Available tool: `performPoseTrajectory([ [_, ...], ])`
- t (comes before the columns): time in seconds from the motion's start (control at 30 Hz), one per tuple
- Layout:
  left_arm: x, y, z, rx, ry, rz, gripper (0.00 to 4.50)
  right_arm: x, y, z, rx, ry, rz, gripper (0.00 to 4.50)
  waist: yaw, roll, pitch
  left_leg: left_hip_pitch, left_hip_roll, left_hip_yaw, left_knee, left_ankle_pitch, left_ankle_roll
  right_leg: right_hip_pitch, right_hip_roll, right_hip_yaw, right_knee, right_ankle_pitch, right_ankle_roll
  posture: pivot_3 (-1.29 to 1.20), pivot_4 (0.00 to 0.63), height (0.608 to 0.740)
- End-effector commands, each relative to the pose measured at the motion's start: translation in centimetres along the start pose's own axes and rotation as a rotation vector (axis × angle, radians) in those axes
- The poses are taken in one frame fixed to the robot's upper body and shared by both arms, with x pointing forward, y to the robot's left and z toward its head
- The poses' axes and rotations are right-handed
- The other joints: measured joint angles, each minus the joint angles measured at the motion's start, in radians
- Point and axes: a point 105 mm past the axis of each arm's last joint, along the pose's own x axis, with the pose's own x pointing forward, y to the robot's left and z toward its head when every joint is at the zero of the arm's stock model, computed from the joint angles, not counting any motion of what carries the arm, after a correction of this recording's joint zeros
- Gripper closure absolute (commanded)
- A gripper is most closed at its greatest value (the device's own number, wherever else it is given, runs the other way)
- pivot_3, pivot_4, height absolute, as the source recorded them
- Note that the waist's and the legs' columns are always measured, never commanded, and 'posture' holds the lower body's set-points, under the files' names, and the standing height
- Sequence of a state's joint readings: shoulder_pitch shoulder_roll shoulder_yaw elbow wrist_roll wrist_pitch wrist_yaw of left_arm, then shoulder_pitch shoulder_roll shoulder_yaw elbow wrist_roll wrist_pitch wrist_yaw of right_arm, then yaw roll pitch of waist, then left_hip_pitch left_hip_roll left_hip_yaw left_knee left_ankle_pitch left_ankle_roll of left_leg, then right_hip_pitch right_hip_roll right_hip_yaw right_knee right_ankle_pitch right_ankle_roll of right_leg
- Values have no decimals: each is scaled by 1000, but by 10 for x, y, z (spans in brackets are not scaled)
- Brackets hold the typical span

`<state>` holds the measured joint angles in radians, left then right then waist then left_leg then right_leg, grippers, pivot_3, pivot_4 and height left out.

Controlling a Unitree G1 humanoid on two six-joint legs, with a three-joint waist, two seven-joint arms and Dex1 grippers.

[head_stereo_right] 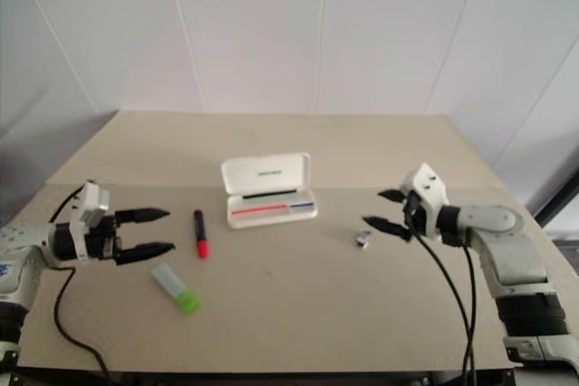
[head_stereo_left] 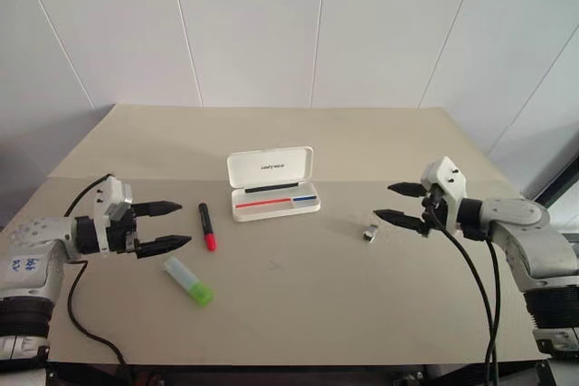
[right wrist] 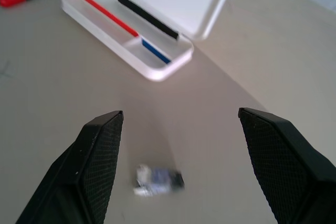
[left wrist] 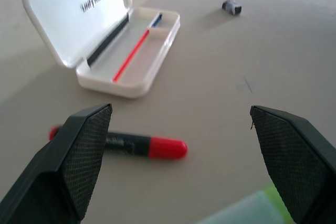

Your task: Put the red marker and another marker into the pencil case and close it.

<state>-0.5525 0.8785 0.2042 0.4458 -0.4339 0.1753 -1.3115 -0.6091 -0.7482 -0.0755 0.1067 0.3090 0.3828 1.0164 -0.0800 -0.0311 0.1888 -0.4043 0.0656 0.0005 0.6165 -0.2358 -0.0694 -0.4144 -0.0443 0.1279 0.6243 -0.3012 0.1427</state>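
The white pencil case (head_stereo_left: 272,185) lies open mid-table, lid raised toward the wall, a red-and-blue stripe in its tray. Left of it lies the red marker (head_stereo_left: 207,226), black barrel with its red cap toward me. The other marker (head_stereo_left: 188,279), mint with a lime-green cap, rests nearer the front edge. My left gripper (head_stereo_left: 168,226) hovers open just left of the red marker, nothing between its fingers. Out to the right of the case, my right gripper (head_stereo_left: 400,203) is open and empty too. The left wrist view shows the red marker (left wrist: 128,146) and case (left wrist: 100,30) beyond the fingers.
A small grey metal piece (head_stereo_left: 370,232) lies on the beige table (head_stereo_left: 298,305) just left of my right gripper. A black cable hangs from each arm near the table's front corners. White wall panels stand behind the table.
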Motion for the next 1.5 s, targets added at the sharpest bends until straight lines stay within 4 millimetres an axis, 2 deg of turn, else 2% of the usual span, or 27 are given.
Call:
performPoseTrajectory([
  [0.03, 3, 3, 5, 24, -2, -3, 12, -1, 2, 13, -19, -53, -8, 0, 0, 0, 0, 0, 0, 0, 0, 0, 0, 0, 0, 0, 0, 0, 0, 0, 150, 740],
  [0.33, 30, 6, 8, 41, -7, -49, 12, 4, 13, 20, -16, -87, -3, 0, 4, 0, 0, 0, 0, 0, 1, 0, 0, 0, 0, 0, 1, 0, 0, 0, 150, 740],
  [0.43, 47, 11, 14, 39, -5, -49, 12, 4, 24, 23, -15, -101, 10, 0, 8, 0, 0, 0, 0, -1, 1, 0, 0, 0, 1, 0, 1, 0, 0, 0, 150, 740],
  [0.53, 60, 18, 11, 34, 36, -37, 12, 6, 36, 25, -17, -114, 18, 0, 19, 0, 0, -1, 0, -1, 2, 0, 0, 0, 1, 0, 1, 0, 0, 0, 150, 740],
  [0.7, 96, 22, 14, 39, 42, -69, 12, 0, 67, 13, 8, -106, 89, 0, 32, 0, 0, -1, 0, -1, 3, 0, 0, 0, 2, 0, 1, 0, 1, 0, 150, 740],
  [0.8, 112, 19, 14, 36, 69, -123, 12, -4, 71, 12, 27, -113, 61, 0, 38, -1, 0, -2, 0, -1, 5, 0, 0, 0, 1, 0, 1, 0, 1, 0, 150, 740],
  [1.07, 139, 15, 3, 20, 154, -170, 12, -12, 78, 3, 72, -111, -18, 0, 43, -1, 1, -2, 0, -2, 5, 0, 0, 0, 2, 0, 1, 0, 2, 0, 150, 740],
  [1.27, 154, 10, -1, 29, 217, -197, 12, -14, 79, 1, 81, -107, -51, 0, 51, -2, 1, -2, 0, -2, 6, 0, 0, 0, 2, 0, 1, 0, 2, 0, 150, 740],
  [1.5, 165, 12, -11, 28, 291, -139, 12, -17, 81, 2, 87, -104, -63, 0, 52, -3, 2, -2, 0, -2, 5, 0, 0, 1, 2, 0, 1, 0, 2, 0, 150, 740],
])
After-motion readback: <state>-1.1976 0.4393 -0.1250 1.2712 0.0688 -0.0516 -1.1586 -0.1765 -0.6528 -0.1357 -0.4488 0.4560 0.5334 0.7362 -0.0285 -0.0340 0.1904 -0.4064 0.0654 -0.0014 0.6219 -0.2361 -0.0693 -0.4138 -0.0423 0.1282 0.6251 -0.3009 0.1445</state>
